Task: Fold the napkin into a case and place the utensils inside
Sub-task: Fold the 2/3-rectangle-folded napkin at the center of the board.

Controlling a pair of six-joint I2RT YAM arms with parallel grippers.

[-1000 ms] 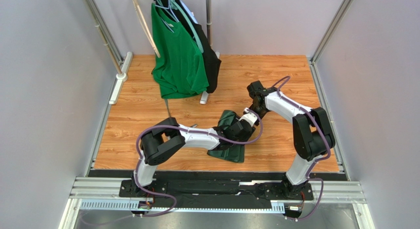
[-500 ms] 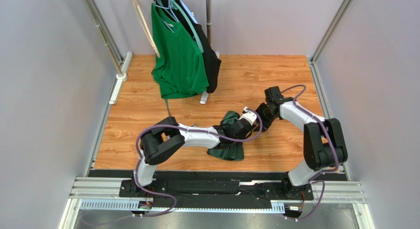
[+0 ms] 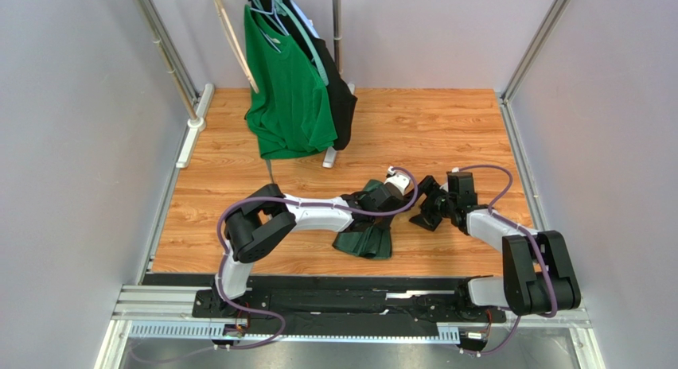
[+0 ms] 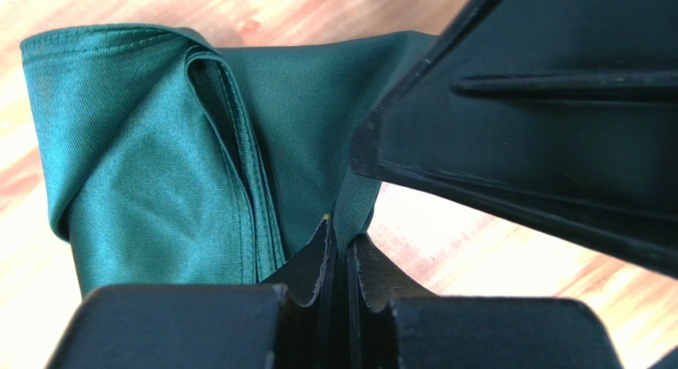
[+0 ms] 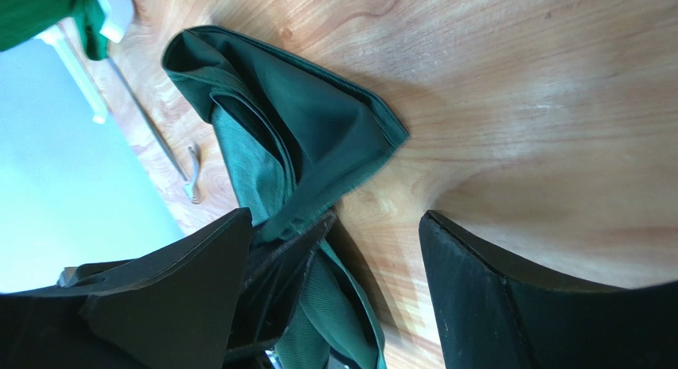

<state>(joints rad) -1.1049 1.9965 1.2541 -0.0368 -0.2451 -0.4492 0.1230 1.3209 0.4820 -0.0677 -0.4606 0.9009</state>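
Left wrist view is showing the left gripper (image 4: 338, 250) pinching an edge of the dark green cloth napkin (image 4: 159, 162), which is lying bunched on the wooden table (image 3: 446, 130). Right gripper (image 5: 338, 226) is standing wide open, empty, just beside it. Folding is underway; the next move probably requires a fresh corner grip.

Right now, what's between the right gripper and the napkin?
The left gripper: the top view shows the open right gripper apart from the napkin.
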